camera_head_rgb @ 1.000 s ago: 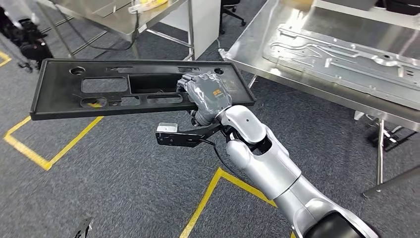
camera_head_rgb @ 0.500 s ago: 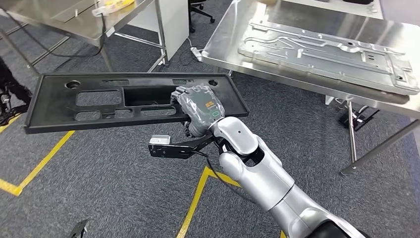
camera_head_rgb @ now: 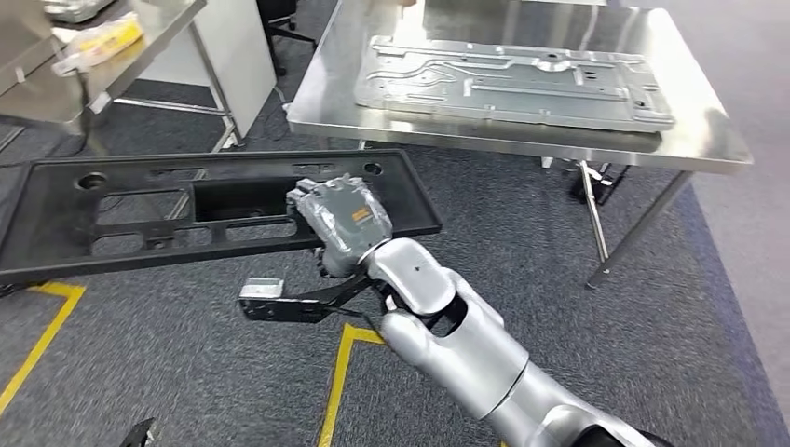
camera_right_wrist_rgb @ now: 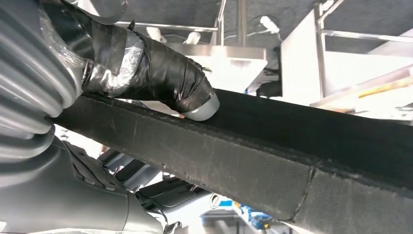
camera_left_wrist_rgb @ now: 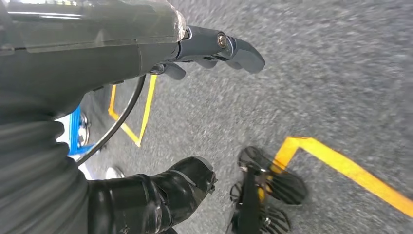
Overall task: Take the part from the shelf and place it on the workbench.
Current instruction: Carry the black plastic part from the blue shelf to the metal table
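Grey carpet marked with yellow tape lines (camera_head_rgb: 335, 382) spreads under the scene. Ahead of and beyond the right robot hand (camera_head_rgb: 340, 222) stands a steel table (camera_head_rgb: 522, 144) carrying a flat metal plate (camera_head_rgb: 512, 79). The right robot hand is clenched on the near edge of the long black part (camera_head_rgb: 200, 209), which sticks far out to its left, level and clear of the table. The wrist view shows its taped thumb (camera_right_wrist_rgb: 165, 78) pressed on the part's underside. The left robot hand (camera_left_wrist_rgb: 160, 73) hangs over the floor, released, fingers apart, holding nothing. The grip sits near one end, so the long overhang could likely twist the part loose, or its far end might clip the table leg or rim on approach.
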